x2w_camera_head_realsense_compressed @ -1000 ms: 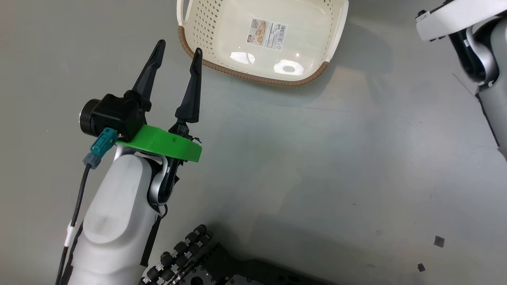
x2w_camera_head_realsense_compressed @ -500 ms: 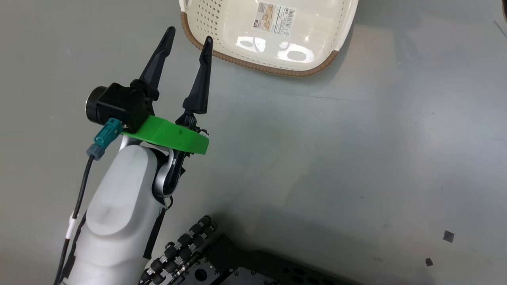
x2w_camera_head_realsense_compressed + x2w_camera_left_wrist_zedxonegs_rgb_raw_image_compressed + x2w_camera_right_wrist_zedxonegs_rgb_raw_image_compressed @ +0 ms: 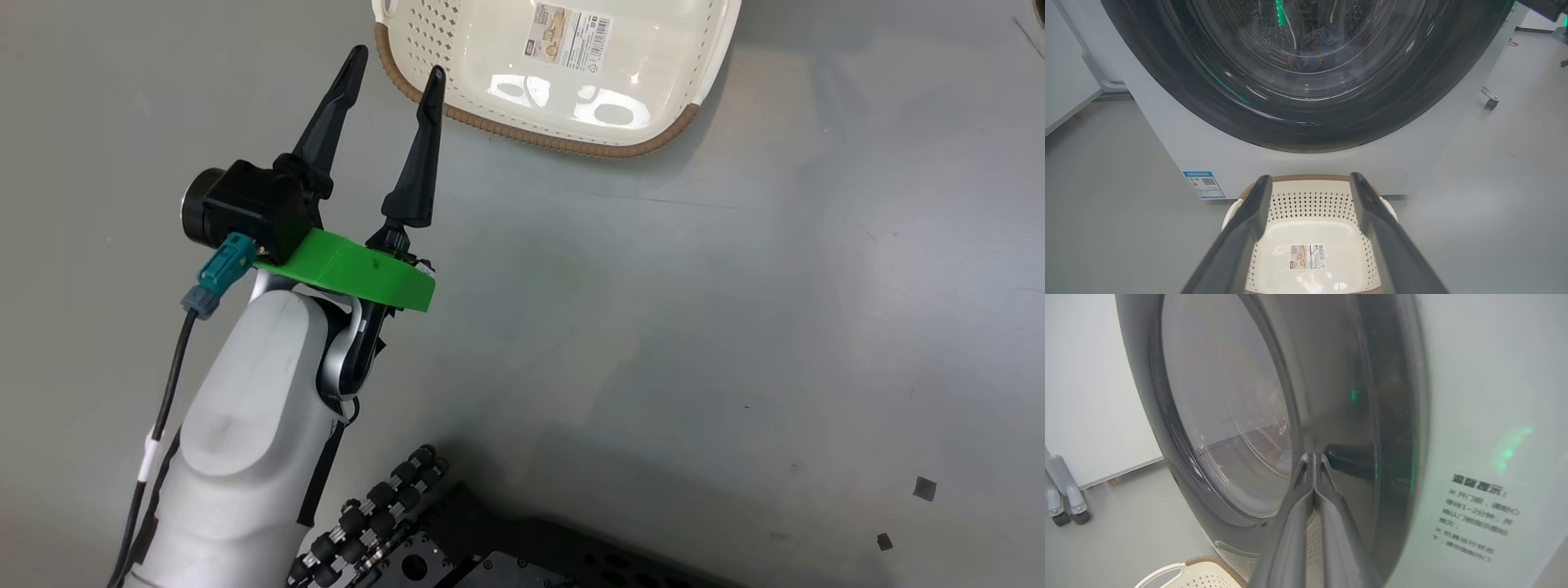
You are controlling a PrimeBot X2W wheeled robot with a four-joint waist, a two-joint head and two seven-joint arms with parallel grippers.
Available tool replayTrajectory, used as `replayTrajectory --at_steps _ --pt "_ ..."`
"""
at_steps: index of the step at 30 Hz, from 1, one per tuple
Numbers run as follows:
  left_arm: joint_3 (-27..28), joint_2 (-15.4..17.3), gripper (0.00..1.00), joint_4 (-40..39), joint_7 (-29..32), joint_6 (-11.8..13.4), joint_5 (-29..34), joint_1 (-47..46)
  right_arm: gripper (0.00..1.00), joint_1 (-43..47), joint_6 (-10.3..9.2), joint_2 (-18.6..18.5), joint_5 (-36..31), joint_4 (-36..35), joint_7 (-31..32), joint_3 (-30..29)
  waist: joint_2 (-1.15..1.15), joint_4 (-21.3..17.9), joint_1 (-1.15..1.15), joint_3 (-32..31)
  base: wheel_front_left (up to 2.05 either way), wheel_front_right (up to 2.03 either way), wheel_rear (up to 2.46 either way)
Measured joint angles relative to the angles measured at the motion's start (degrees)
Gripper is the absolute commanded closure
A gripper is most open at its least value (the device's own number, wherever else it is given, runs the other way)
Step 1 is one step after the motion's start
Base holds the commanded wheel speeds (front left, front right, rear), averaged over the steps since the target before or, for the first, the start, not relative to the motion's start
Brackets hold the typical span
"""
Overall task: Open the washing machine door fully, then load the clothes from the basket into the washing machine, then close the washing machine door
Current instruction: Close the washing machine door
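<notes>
- You have the basket on the grey floor, just in front of the washing machine and below its door. The basket's bottom lies bare around one sticker.
- In the left wrist view you can see the clothes through the glass, a blue bundle with orange marks lying low in the drum.
- The washing machine door lies flat against the white front, its black rim close above the basket's far edge.
- Your left gripper is released, fingers spread wide with nothing between them, hanging over the basket's near left corner.
- Your right gripper is clenched, tips pressed together on nothing, up at the door's black rim beside a dark recess. You cannot tell from here whether it touches.
</notes>
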Motion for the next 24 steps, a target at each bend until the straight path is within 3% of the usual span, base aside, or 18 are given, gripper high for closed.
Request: replayTrajectory --at_steps 24 --pt "5.2 0.0 0.0 3.3 0.0 0.0 2.1 2.1 1.0 16.4 0.64 3.3 3.6 5.5 -1.8 3.2 0.0 -2.4 0.0 -9.8 0.0 0.0 0.0"
